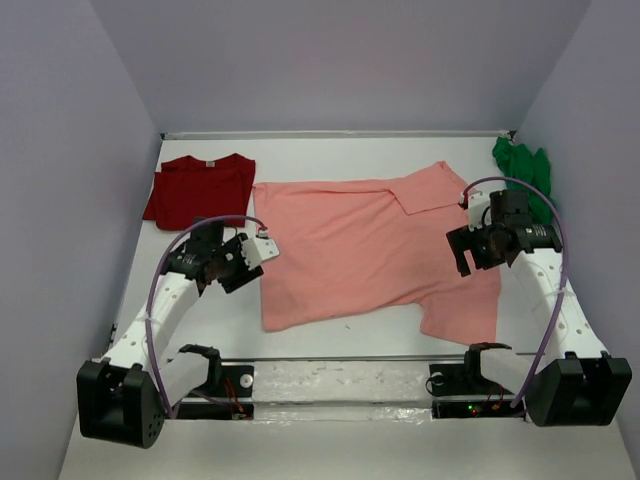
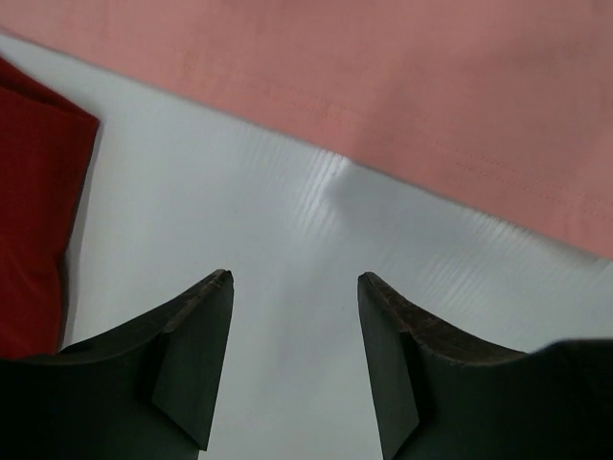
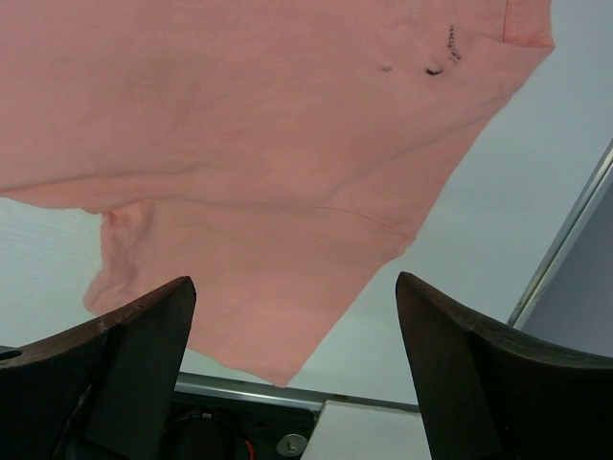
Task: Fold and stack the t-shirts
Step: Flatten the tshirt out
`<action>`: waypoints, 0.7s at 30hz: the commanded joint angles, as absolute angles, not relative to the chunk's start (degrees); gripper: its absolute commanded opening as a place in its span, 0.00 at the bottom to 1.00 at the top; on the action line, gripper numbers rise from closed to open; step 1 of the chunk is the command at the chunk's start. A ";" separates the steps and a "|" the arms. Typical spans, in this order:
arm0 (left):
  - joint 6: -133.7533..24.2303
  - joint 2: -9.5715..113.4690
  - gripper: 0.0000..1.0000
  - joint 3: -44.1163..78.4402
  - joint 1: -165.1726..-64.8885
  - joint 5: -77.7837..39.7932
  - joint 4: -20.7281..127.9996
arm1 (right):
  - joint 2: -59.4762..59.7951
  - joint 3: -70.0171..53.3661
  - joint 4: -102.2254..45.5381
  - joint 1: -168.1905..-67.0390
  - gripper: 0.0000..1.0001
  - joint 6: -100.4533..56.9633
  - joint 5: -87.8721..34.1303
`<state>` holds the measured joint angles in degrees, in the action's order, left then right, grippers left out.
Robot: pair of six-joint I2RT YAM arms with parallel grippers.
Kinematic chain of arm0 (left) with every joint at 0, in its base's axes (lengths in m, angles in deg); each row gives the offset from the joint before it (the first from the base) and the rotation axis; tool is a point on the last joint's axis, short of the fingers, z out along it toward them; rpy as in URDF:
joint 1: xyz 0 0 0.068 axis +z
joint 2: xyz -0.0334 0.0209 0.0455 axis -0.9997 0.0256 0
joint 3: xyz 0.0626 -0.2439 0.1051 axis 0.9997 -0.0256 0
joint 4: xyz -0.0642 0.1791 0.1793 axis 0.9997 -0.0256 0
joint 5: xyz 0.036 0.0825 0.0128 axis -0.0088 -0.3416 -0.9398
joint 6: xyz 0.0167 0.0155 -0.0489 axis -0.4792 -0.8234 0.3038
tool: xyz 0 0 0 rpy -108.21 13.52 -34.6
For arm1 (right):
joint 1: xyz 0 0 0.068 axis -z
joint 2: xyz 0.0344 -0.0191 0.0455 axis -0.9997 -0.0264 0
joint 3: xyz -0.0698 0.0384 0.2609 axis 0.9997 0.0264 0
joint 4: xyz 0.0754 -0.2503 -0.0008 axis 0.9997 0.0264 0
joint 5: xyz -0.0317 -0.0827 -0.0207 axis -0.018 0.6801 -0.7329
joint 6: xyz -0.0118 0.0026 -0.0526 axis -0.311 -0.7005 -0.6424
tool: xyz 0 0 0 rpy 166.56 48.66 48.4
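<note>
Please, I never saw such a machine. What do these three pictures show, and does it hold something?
Two robot arms stand at the near edge of a white table. One picture looks down from above and behind them; the other two come from cameras on each wrist, so the dark shapes there are fingers. A salmon-pink shirt lies spread in the middle, a dark red shirt at the far left, a green shirt bunched at the far right. The left claw and right claw are open and hold nothing.

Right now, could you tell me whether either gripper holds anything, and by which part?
Nothing is held. The left gripper is open over the table; the right gripper is open above the pink shirt.
</note>
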<state>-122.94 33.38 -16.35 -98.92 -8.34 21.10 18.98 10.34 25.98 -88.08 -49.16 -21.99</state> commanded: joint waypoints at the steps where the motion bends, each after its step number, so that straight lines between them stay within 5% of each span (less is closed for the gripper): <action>1: -121.63 37.09 0.63 -10.19 -101.62 -3.79 18.32 | 18.58 7.54 25.11 -87.70 0.90 -48.86 -20.72; 14: -119.34 47.47 0.55 -4.82 -113.14 -8.26 7.86 | 17.96 7.72 24.76 -87.70 0.90 -49.56 -16.95; 21: -118.90 42.38 0.58 -9.30 -116.74 -12.57 6.09 | 18.22 9.91 23.97 -87.70 0.90 -49.48 -16.86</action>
